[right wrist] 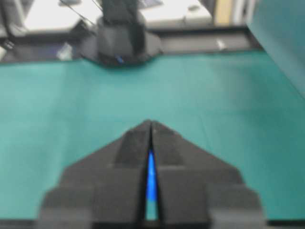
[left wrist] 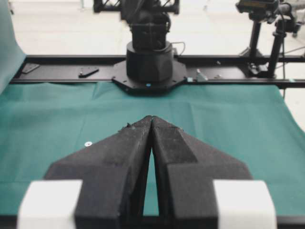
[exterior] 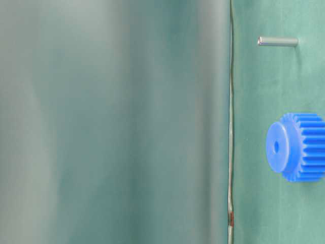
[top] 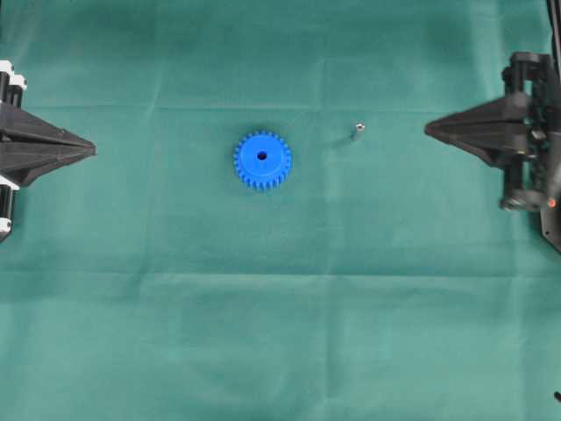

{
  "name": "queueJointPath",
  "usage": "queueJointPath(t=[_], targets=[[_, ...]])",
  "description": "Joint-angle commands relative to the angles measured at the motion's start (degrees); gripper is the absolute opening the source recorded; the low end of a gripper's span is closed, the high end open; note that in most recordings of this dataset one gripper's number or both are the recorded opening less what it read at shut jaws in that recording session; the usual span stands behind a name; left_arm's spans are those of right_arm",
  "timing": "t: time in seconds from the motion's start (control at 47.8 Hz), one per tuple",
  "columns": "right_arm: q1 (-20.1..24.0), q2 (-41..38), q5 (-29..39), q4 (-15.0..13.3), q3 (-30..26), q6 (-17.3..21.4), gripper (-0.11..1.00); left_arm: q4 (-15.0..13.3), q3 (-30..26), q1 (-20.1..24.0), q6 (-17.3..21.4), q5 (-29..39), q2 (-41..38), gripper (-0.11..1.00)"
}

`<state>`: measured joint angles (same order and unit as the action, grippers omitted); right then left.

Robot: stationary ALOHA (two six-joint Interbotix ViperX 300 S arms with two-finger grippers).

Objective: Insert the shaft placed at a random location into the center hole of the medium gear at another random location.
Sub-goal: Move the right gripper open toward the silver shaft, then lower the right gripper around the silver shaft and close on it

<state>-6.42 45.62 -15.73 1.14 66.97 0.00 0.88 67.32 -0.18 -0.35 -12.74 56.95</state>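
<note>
**Both claws closed and empty, gear and shaft apart on the counter**

My left claw [top: 88, 150] sits at the left edge of the overhead view, well left of the gear [top: 262, 160]. Its fingers are pressed together at the tips and hold nothing. My right claw [top: 431, 129] sits at the right edge, also pinched closed and empty, pointing toward the gear.

The gear lies flat on the green cloth [top: 280, 333] covering the counter, hub up, with its hole [top: 262, 156] open and dark. The shaft [top: 358, 132] stands on end to the right of the gear and a little farther back, apart from it, between the gear and my right claw. Through the slit of my right claw I see a sliver of the gear's blue.
</note>
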Motion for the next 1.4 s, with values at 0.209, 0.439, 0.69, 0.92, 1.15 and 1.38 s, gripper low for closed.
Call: queueJointPath(t=[0.209, 0.439, 0.69, 0.92, 1.15, 1.38], targets=[[-5.89, -14.15, -3.78, 0.44, -1.76, -0.35, 0.82, 0.09, -1.49, -0.09, 0.0, 0.18, -0.53, 0.0], [-9.05, -26.89, -9.32, 1.05, -2.46, -0.35, 0.88, 0.18, -1.41, -0.09, 0.0, 0.26, -0.44, 0.0], [-9.4, -36.47, -13.45, 2.11, -4.04, -0.35, 0.89, 0.18, -1.49, 0.0, 0.0, 1.32, -0.44, 0.0], [-9.93, -42.19, -15.73, 3.34, -4.66, -0.35, 0.88, 0.18, -1.49, 0.0, 0.0, 1.41, -0.35, 0.0], [-10.02, -44.56, -16.61, 3.6, -4.75, -0.35, 0.87, 0.18, -1.49, 0.0, 0.0, 1.93, -0.26, 0.0], [-10.02, -44.56, -16.61, 3.69, -4.66, -0.53, 0.78, 0.18, -1.49, 0.0, 0.0, 2.11, -0.26, 0.0]])
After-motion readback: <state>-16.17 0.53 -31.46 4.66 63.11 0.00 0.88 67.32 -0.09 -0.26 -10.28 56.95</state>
